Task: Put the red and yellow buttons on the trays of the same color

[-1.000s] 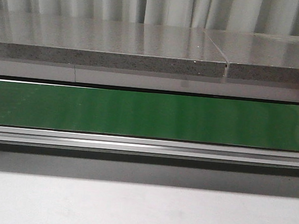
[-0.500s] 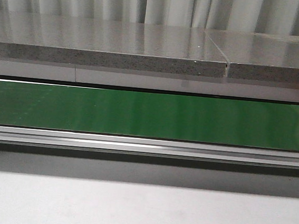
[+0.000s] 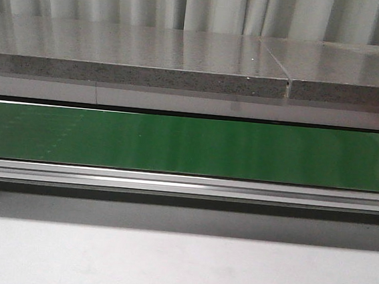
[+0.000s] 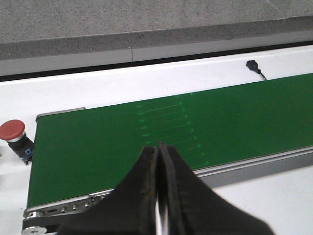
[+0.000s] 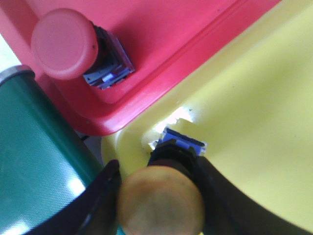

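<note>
Right gripper [image 5: 159,196] clamped on yellow mushroom-head push button [image 5: 160,199], apparently inside glossy yellow plastic tray [image 5: 254,112]. Red mushroom-head push button [image 5: 64,43] lies in red plastic tray [image 5: 166,44]. Left gripper [image 4: 159,196] fingers pressed together, empty, above green conveyor belt [image 4: 146,142].

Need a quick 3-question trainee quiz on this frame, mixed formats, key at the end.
1. True or false: the left gripper holds a button.
2. The right gripper grips the yellow button over which tray? A) red tray B) yellow tray C) neither, it is over the belt
3. Fill in: a red button lies in the ___ tray.

Key
1. False: its jaws are shut with nothing between them, above the green belt. A second red button sits off the belt's end.
2. B: the yellow tray.
3. Red.
</note>
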`<state>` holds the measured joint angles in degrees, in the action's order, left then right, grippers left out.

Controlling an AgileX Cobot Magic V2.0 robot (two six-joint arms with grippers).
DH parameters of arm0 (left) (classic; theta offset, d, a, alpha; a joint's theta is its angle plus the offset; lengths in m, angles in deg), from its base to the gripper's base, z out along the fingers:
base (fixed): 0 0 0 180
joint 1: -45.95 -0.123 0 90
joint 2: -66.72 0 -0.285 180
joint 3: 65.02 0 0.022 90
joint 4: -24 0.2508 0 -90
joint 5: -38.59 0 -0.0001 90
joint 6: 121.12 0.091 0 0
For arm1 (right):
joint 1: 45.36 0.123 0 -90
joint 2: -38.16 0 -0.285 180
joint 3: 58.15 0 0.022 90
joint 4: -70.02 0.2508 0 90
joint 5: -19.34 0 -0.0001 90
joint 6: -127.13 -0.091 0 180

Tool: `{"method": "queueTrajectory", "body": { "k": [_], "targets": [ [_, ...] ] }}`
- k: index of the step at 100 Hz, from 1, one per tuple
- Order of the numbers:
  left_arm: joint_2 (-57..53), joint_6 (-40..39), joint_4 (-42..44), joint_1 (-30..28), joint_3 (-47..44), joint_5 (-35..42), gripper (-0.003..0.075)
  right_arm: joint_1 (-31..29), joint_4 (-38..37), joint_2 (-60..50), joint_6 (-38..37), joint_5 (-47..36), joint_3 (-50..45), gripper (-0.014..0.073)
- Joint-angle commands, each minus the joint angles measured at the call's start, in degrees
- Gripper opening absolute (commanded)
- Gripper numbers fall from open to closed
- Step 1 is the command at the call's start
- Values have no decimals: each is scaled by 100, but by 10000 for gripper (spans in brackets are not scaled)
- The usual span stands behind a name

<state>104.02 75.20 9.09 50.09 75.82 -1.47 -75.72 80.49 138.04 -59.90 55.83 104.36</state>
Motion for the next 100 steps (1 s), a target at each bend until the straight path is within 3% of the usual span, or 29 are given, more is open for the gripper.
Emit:
{"method": "queueTrajectory", "body": {
  "k": [1,17,36,46,82,89,100],
  "targets": [
    [21,-48,-133,40,149,372,-21,-28,127,-149,4,-266,114,218],
    [21,-48,-133,40,149,372,-21,-28,131,-26,4,-318,114,241],
    [21,-48,-133,40,149,372,-21,-28,231,-14,4,-359,114,488],
    [21,-48,-133,40,149,372,-21,-28,286,-44,4,-367,114,556],
    [21,-48,-133,40,149,372,-21,-28,275,-710,145,-471,132,547],
    [21,-48,-133,40,149,372,-21,-2,275,-996,283,-465,132,503],
    [21,-48,-133,40,149,372,-21,180,269,-1464,570,-465,132,335]
  ]
}}
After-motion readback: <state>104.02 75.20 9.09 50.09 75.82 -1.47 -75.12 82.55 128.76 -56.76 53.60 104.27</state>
